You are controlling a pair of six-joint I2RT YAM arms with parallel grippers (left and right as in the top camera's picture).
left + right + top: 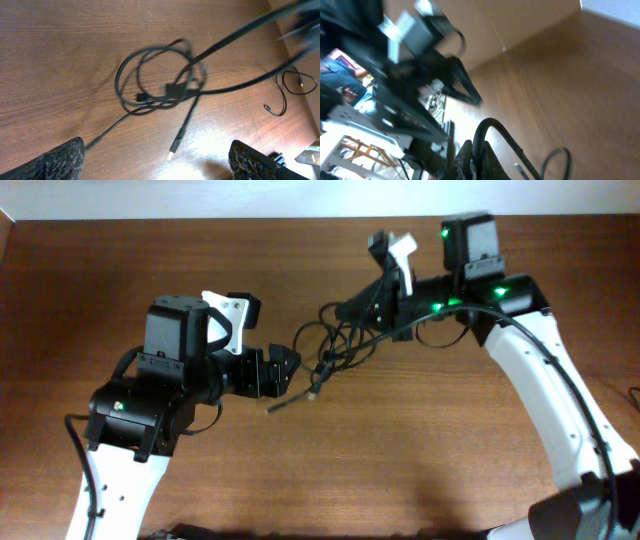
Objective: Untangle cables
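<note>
Cables (336, 346) tangled, right hand (347, 311) pinching one strand, left hand (289, 368) spread

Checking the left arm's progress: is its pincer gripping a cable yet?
No, the left pincer is open, its fingers wide apart in the wrist view, with the cable bundle ahead of them, not between.

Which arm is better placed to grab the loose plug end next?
Left. The left gripper is open just above the cables, with the plug end lying ahead of its fingers; the right gripper seems busy holding them taut.
</note>
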